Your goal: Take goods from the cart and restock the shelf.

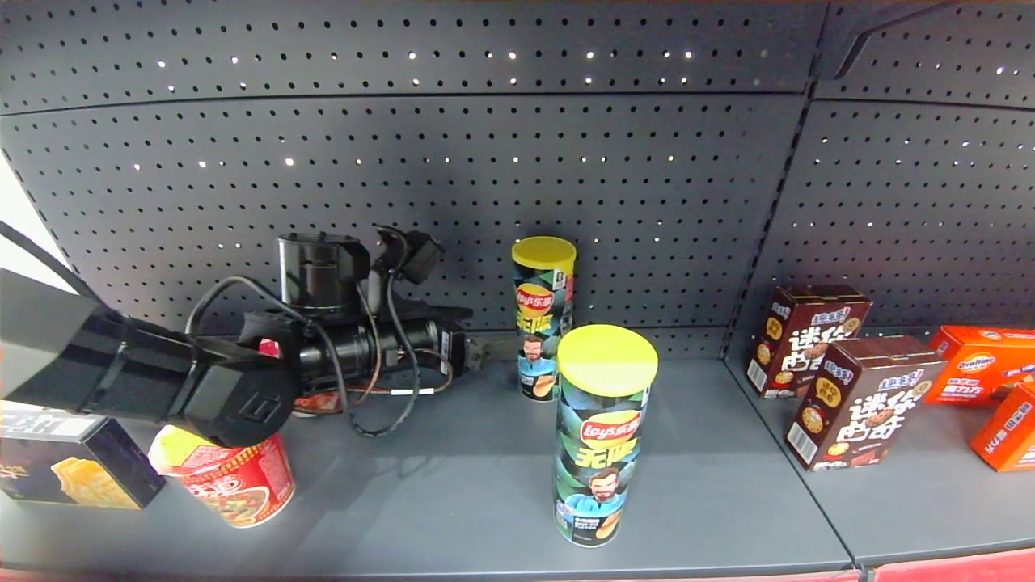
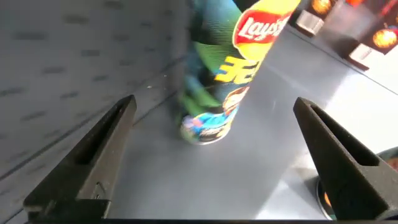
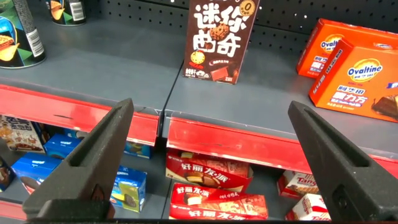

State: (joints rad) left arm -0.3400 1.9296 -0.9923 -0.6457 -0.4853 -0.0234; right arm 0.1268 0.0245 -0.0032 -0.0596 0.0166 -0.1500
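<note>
The left jaws are spread wide and empty, low over the shelf [image 1: 453,485] near the pegboard. They point at the rear chips can [image 1: 543,315], which stands upright just beyond them, apart from both tips. A second chips can [image 1: 602,432] stands upright nearer the shelf's front edge. The right jaws are also spread, holding nothing, out in front of the shelf, facing a brown biscuit box [image 3: 219,40] and orange boxes [image 3: 354,68]. A red noodle cup [image 1: 230,477] sits under the left arm.
</note>
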